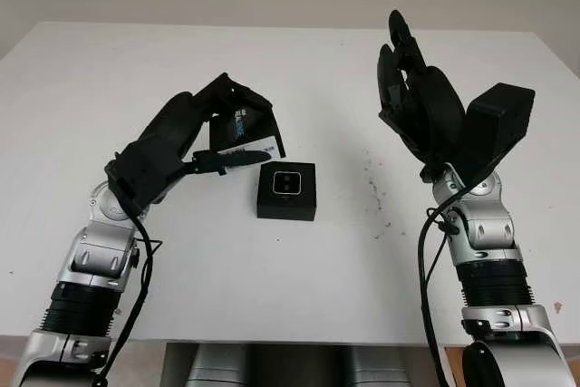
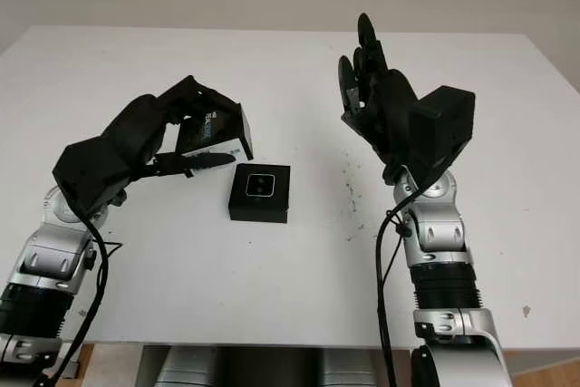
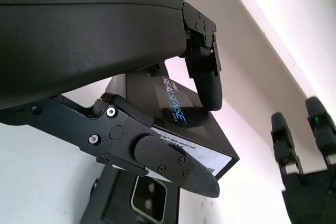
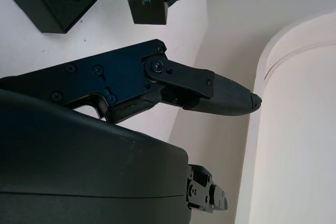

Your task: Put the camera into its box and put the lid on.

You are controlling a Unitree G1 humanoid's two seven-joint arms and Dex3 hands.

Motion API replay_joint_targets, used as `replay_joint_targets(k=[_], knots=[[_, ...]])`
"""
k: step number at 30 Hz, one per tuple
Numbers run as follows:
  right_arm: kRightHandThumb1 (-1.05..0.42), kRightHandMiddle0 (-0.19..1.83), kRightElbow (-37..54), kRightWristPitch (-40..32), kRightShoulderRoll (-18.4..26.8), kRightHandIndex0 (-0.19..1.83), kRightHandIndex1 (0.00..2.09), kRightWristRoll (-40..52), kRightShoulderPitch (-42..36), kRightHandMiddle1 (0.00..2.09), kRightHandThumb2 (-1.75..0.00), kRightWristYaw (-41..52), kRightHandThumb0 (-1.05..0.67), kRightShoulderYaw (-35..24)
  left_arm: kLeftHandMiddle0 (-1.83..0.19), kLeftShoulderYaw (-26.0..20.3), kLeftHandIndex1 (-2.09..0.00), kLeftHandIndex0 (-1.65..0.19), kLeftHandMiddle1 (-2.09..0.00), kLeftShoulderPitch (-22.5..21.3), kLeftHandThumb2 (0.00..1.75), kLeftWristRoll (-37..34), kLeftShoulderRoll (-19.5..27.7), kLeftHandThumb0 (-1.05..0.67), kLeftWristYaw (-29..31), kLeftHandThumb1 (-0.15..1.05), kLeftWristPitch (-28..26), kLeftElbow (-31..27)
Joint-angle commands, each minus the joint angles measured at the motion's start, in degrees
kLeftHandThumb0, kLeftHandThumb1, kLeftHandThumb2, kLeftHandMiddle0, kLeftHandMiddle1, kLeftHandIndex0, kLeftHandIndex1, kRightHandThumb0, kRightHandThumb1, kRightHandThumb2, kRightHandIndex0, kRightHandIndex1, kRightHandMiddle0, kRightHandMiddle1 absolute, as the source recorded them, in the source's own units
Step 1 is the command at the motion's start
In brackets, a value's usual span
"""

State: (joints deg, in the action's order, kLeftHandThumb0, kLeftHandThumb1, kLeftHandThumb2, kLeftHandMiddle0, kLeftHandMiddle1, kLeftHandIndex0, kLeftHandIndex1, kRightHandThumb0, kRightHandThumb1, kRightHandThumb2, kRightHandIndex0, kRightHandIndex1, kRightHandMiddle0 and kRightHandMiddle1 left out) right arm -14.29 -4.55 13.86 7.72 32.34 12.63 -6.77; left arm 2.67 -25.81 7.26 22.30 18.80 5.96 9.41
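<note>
The camera [image 1: 287, 182] sits face up in its black box [image 1: 287, 192] near the middle of the white desk [image 1: 299, 269]. Just beside it, the left hand [image 1: 210, 133] pinches the tilted black lid [image 1: 245, 129] between its fingers, raised off the desk. The right hand [image 1: 419, 101] is open, held up well apart to the right.

camera [image 1: 287, 183] in box [image 1: 286, 191], lid [image 1: 245, 130] behind-left
</note>
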Motion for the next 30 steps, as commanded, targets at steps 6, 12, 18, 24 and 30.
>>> replay_joint_targets(k=[6,12,18,24,30], knots=[[-1.05,-0.19,2.00,-0.99,-0.25,-0.19,0.00,0.71,-0.58,0.00,-0.66,-0.58,-0.73,-0.40,-0.28,2.13,-1.34,-0.19,-1.51,-0.80,0.13,1.64,0.79,-0.13,1.53,1.05,7.76,3.49],[-1.05,-0.19,2.29,-0.98,-0.46,-0.19,0.00,0.70,-0.70,0.00,-0.65,-1.03,-0.74,-0.34,-0.27,3.23,-1.35,-0.18,-1.52,-2.05,0.12,3.83,0.59,-0.14,0.79,1.05,11.58,6.19],[-1.05,-0.19,2.76,-1.40,-0.34,-0.19,0.00,0.73,-0.89,0.00,-0.65,-0.88,-0.73,-0.23,-0.27,3.91,-1.39,-0.16,-1.59,-2.83,0.12,4.21,0.57,-0.12,1.43,1.05,13.34,7.72],[-1.05,-0.19,2.84,-1.27,-0.43,-0.19,0.00,0.73,-1.09,0.00,-0.66,-1.08,-0.72,-0.36,-0.27,5.21,-1.38,-0.14,-1.59,-2.84,0.12,8.27,0.75,-0.12,-0.99,1.05,16.30,8.26],[-1.05,-0.19,3.43,-1.29,-0.51,-0.19,0.00,0.60,-1.44,0.00,-0.66,-1.33,-0.72,-0.29,-0.22,6.24,-1.38,-0.12,-1.61,-2.85,0.13,11.20,0.28,-0.11,-3.39,1.05,17.27,8.64]])
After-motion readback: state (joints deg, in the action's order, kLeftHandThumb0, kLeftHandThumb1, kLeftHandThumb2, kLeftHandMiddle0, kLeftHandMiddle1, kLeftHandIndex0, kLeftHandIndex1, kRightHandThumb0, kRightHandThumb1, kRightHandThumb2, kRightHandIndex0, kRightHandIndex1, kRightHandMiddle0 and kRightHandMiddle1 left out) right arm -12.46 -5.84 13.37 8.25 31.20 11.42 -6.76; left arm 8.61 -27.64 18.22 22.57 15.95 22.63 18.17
